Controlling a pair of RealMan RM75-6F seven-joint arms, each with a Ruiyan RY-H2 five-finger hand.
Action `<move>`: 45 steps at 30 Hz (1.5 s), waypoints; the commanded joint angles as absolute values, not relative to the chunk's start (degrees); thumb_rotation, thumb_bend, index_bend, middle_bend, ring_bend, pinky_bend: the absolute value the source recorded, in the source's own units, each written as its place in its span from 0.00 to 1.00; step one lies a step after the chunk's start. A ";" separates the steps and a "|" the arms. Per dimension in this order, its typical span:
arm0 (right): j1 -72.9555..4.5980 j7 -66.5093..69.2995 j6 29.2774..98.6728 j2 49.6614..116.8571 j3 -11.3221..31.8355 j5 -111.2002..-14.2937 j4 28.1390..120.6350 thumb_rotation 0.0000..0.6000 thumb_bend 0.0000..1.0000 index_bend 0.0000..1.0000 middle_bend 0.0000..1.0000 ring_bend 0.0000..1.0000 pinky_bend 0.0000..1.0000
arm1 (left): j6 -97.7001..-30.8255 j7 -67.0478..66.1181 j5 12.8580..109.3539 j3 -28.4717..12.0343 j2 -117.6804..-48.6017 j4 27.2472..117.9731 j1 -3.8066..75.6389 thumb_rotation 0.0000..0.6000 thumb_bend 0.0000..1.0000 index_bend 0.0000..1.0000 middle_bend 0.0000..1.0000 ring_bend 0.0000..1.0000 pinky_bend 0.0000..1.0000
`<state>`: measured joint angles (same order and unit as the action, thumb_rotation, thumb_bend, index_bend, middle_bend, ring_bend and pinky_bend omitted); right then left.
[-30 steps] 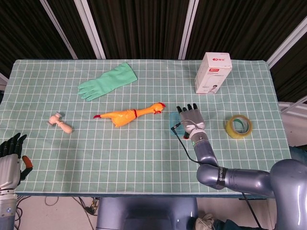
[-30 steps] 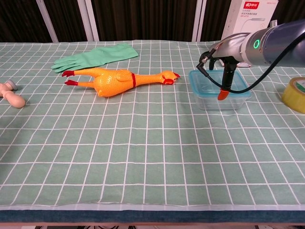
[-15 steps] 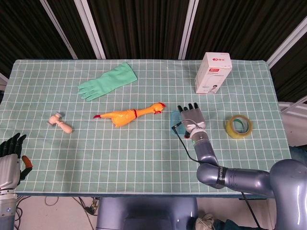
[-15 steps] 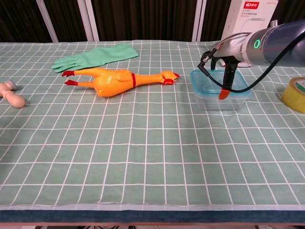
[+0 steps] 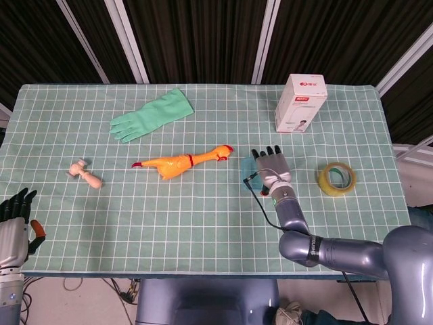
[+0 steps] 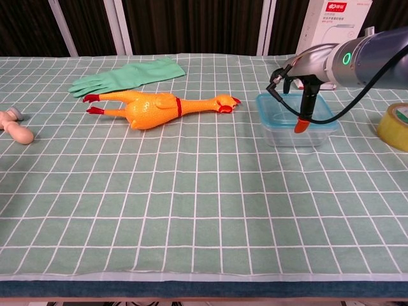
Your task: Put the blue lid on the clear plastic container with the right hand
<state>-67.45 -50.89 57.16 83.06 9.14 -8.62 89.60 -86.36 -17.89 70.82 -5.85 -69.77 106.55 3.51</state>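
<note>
So over the last second the clear plastic container [image 6: 295, 124] with the blue lid [image 6: 293, 107] on top has slid a bit toward the right of the chest frame, away from the rubber chicken [image 6: 156, 106]; the right hand [image 5: 270, 165] went with it, nudging up and right in the head view; looks to me like the hand is pushing the whole thing along rather than snapping the lid down.

Right hand lies flat over the lid, fingers stretched out and close together, pointing to the top of the head frame; it's pressing, not clamped round anything that I can see; an orange-tipped finger [image 6: 299, 125] hangs down in front of the container's near wall. Left hand [image 5: 15, 223] sits idle at the lower left corner, fingers apart, holding nothing.

My guess: lid is on but maybe not seated; a firm press with the box not skating off is what's left.
</note>
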 commanded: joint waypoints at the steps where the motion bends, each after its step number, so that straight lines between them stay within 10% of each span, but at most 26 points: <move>1: -67.34 -50.83 57.04 82.86 9.12 -8.64 89.75 1.00 0.12 0.06 0.43 0.07 0.00 | -86.34 -17.93 70.78 -5.83 -69.78 106.53 3.53 1.00 0.79 0.09 0.00 0.00 0.00; 35: -66.78 -50.03 55.71 82.91 8.66 -8.86 88.84 1.00 0.12 0.06 0.42 0.06 0.00 | -86.56 -18.56 70.02 -5.93 -69.75 107.09 3.67 1.00 0.79 0.09 0.00 0.00 0.00; 45: -67.00 -50.56 56.09 82.56 8.69 -7.83 89.19 1.00 0.12 0.06 0.10 0.00 0.00 | -86.56 -18.57 69.92 -5.92 -69.68 107.18 3.70 1.00 0.79 0.09 0.00 0.00 0.00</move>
<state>-66.99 -50.52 56.06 82.59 8.69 -7.88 89.17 -86.55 -18.57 69.92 -5.92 -69.68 107.17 3.71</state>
